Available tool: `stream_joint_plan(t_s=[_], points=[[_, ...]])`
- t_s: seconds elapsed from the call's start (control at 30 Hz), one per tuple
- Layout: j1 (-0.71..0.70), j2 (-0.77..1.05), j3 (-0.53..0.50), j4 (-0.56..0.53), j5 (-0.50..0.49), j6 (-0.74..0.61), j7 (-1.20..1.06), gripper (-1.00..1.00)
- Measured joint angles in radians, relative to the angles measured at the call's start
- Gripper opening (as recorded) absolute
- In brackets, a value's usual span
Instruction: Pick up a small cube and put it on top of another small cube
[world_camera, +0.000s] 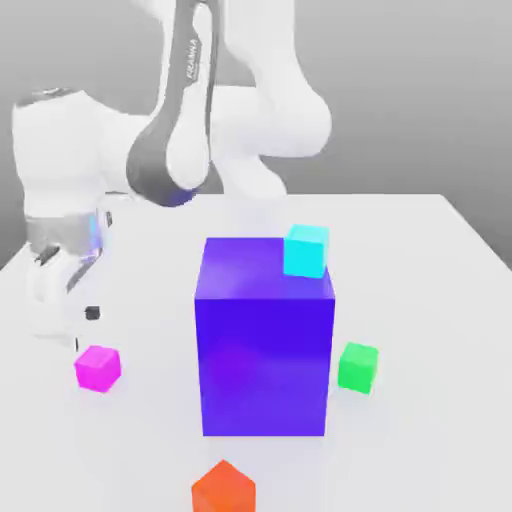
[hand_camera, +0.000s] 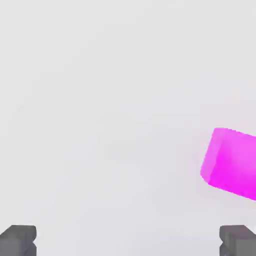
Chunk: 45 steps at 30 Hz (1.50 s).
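A white Panda arm (world_camera: 185, 110) bends low over a white table (world_camera: 440, 300), its gripper (world_camera: 60, 320) hanging at the exterior view's left, fingers spread wide with nothing between them. In the hand view the two dark fingertips (hand_camera: 18, 241) stand far apart over bare tabletop.

The pink cube (world_camera: 97, 367) sits on the table near the gripper, just toward the exterior view's right of it and a little closer to the camera, not touched by either finger. In the hand view the same pink cube (hand_camera: 231, 163) lies off to one side, tilted against the frame and cut by the picture's edge, outside the gap between the fingers.

A big purple block (world_camera: 266, 345) stands upright at the middle of the table. A cyan cube (world_camera: 305, 250) shows at the block's upper far corner on the exterior view's right; whether it rests on the block or stands behind it cannot be told. A green cube (world_camera: 357, 367) sits on the table just beside the block, on the exterior view's right. An orange cube (world_camera: 223, 489) lies nearest the camera, in front of the block and apart from it
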Motion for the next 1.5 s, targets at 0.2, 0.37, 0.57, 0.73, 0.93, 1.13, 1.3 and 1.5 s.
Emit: stream_joint_plan(t_s=[0.2,0.37,0.57,0.73,0.93,1.13,1.3,1.5], points=[[-0.029,0.104,0.026,0.002,0.0,0.089,0.038,0.0],[-0.078,0.193,0.094,0.02,0.075,0.16,-0.018,0.0],[-0.181,0.299,0.213,0.033,0.131,0.243,-0.053,-1.0],[-0.181,0.299,0.213,0.033,0.129,0.245,-0.052,-1.0],[-0.129,0.234,0.148,0.026,0.088,0.195,-0.027,-1.0],[-0.097,0.124,0.09,0.006,-0.015,0.109,0.049,-1.0],[-0.09,0.044,0.076,-0.017,-0.051,0.043,0.081,-1.0],[0.006,0.063,0.127,0.055,-0.163,0.006,-0.087,-1.0]])
